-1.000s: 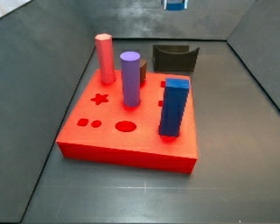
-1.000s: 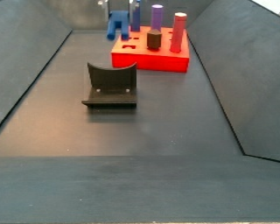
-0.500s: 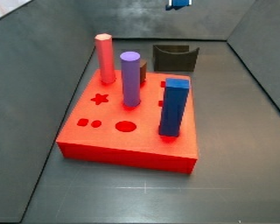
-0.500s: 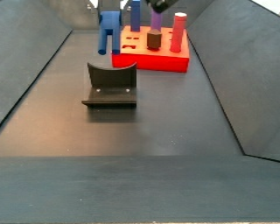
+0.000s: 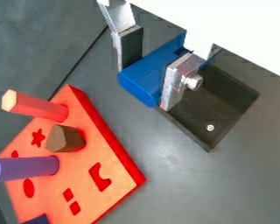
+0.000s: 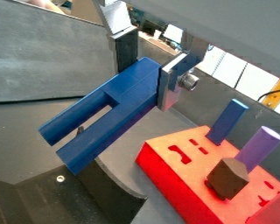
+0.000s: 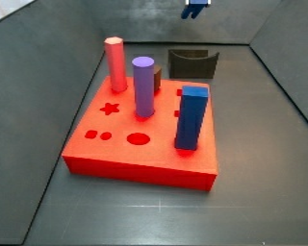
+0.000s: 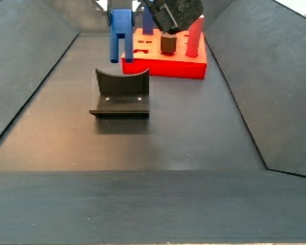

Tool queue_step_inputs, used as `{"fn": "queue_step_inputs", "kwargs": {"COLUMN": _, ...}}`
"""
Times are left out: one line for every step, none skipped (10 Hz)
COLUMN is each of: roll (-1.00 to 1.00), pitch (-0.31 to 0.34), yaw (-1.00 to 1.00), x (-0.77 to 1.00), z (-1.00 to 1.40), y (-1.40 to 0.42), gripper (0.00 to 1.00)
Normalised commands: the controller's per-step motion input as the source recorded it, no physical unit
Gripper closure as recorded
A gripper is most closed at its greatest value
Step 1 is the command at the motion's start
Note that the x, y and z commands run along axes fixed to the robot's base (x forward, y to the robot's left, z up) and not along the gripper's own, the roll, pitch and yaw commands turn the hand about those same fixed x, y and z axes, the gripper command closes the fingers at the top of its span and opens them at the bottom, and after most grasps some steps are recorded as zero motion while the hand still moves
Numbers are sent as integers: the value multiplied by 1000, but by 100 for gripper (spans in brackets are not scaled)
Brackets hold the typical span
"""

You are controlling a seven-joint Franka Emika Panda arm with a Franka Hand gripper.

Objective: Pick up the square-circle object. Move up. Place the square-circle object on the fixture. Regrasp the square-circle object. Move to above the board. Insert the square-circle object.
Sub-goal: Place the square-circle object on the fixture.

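Gripper: the gripper is clamped on the solid upper end of the square-circle object; in both wrist views the silver plates press its two sides. In a side view its silver fingertips show at the top of the frame, either side of the blue piece.

Square-circle object: held clear of the floor, legs hanging down in a side view, above and toward 12 o'clock from the fixture. It is not yet touching the fixture.

Fixture: a dark bracket on its base plate, standing on the grey floor between the camera and the board; in a side view it sits at 12 o'clock of the board.

Board: red slab carrying a red hexagonal peg, a purple cylinder and a dark-blue block; star, circle and the small paired holes are open.

Step in hand: likely carrying the piece over to set it on the fixture.

Risks: if the descent is off-line, a leg could strike the bracket's upright and twist the piece in the grip. Let go before it is seated, it could tip or roll off, spoiling the regrasp. The grip sits at one end, so a knock would lever it easily.
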Motion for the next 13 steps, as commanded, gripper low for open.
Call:
{"fn": "queue_step_inputs", "kwargs": {"roll": -1000, "pitch": 261, "yaw": -155, "x": 130, "z": -1000, "y": 135, "gripper": 100}}
{"fn": "queue_step_inputs", "kwargs": {"roll": -1000, "pitch": 251, "yaw": -159, "x": 131, "z": -1000, "y": 137, "gripper": 100}}
{"fn": "queue_step_inputs", "kwargs": {"roll": -972, "pitch": 260, "yaw": -205, "x": 156, "z": -1000, "y": 141, "gripper": 100}}
{"fn": "queue_step_inputs", "kwargs": {"roll": -826, "pitch": 224, "yaw": -224, "x": 180, "z": -1000, "y": 137, "gripper": 100}}
{"fn": "queue_step_inputs", "kwargs": {"roll": -616, "pitch": 155, "yaw": -241, "x": 205, "z": -1000, "y": 140, "gripper": 100}}
{"fn": "queue_step_inputs", "kwargs": {"roll": -508, "pitch": 126, "yaw": -245, "x": 214, "z": -1000, "y": 144, "gripper": 100}}
{"fn": "queue_step_inputs", "kwargs": {"roll": -309, "pitch": 73, "yaw": -234, "x": 234, "z": -1000, "y": 142, "gripper": 100}}
{"fn": "queue_step_inputs", "kwargs": {"roll": -225, "pitch": 32, "yaw": -217, "x": 245, "z": -1000, "y": 141, "gripper": 100}}
{"fn": "queue_step_inputs", "kwargs": {"roll": -183, "pitch": -4, "yaw": -186, "x": 218, "z": -874, "y": 132, "gripper": 100}}
{"fn": "queue_step_inputs", "kwargs": {"roll": -176, "pitch": -21, "yaw": -160, "x": 173, "z": -680, "y": 108, "gripper": 100}}
{"fn": "queue_step_inputs", "kwargs": {"roll": -138, "pitch": -41, "yaw": -122, "x": 127, "z": -476, "y": 120, "gripper": 100}}
{"fn": "queue_step_inputs", "kwargs": {"roll": -117, "pitch": -56, "yaw": -100, "x": 106, "z": -426, "y": 147, "gripper": 100}}
{"fn": "queue_step_inputs", "kwargs": {"roll": -115, "pitch": -56, "yaw": -73, "x": 102, "z": -420, "y": 150, "gripper": 100}}
